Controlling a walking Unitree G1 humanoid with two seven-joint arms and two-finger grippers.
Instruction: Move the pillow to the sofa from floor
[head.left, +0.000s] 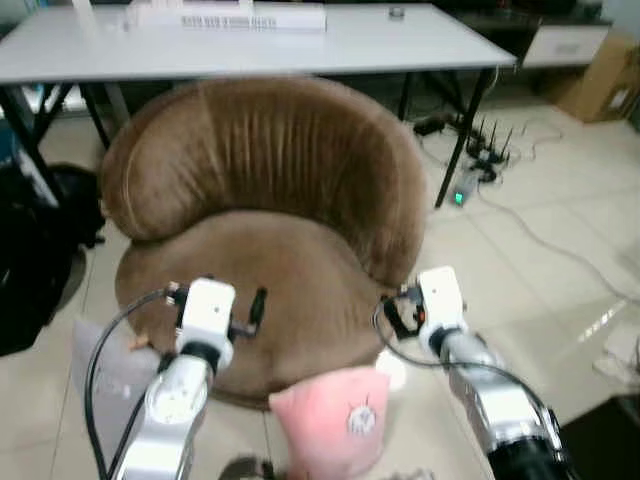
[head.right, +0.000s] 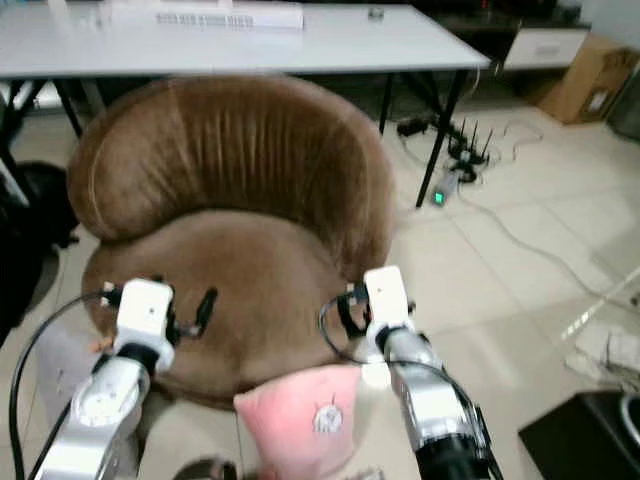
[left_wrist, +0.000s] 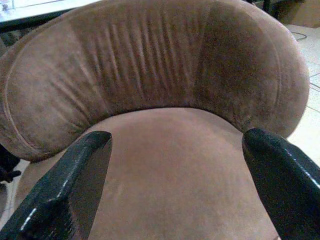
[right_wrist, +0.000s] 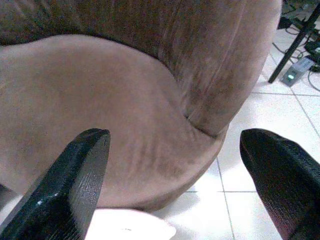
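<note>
A pink pillow (head.left: 330, 420) with a small light motif lies on the tiled floor just in front of the sofa, between my two arms. The sofa (head.left: 270, 200) is a round brown velvet tub chair with a bare seat (left_wrist: 170, 175). My left gripper (left_wrist: 176, 140) is open and hovers over the front left of the seat. My right gripper (right_wrist: 174, 137) is open too, held over the seat's front right edge, above and behind the pillow. Neither gripper touches the pillow. A white patch (right_wrist: 130, 225) shows on the floor below the right fingers.
A white table (head.left: 420, 45) stands right behind the sofa, its black legs (head.left: 465, 130) at both ends. Power strips and cables (head.left: 480, 160) lie on the tiles to the right. A black bag (head.left: 40, 250) sits at the left, a cardboard box (head.left: 600, 80) far right.
</note>
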